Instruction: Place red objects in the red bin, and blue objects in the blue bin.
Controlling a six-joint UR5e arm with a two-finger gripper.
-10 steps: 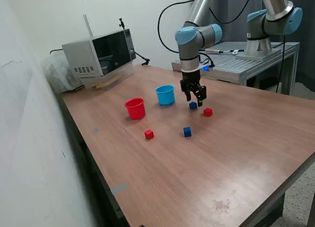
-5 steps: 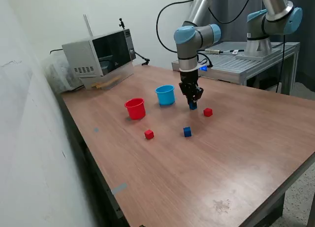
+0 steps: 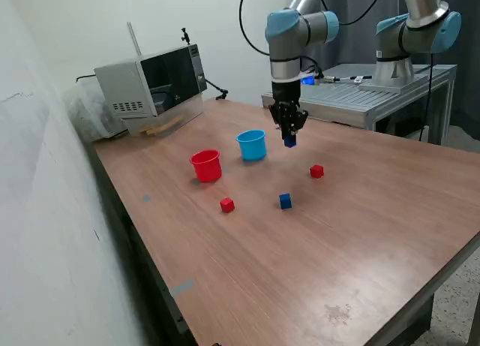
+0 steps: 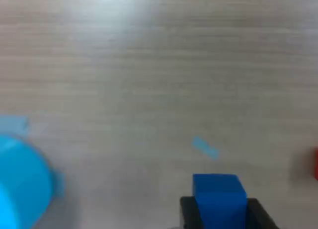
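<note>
My gripper (image 3: 289, 139) is shut on a dark blue cube (image 3: 289, 142) and holds it above the table, to the exterior view's right of the light blue bin (image 3: 252, 145). In the wrist view the blue cube (image 4: 219, 196) sits between my fingers (image 4: 187, 211), with the blue bin's rim (image 4: 22, 182) at the edge. The red bin (image 3: 206, 166) stands on the exterior view's left of the blue bin. A second blue cube (image 3: 286, 201) and two red cubes (image 3: 227, 205) (image 3: 317, 171) lie on the table. One red cube (image 4: 315, 163) just shows in the wrist view.
A microwave (image 3: 150, 82) stands at the table's back on the exterior view's left. A second arm (image 3: 409, 31) stands on a metal bench (image 3: 375, 98) behind the table. A small blue mark (image 4: 205, 146) is on the wood under my gripper.
My gripper came down onto the blue cube, shut on it and has lifted it off the table, moving a little towards the blue bin.
</note>
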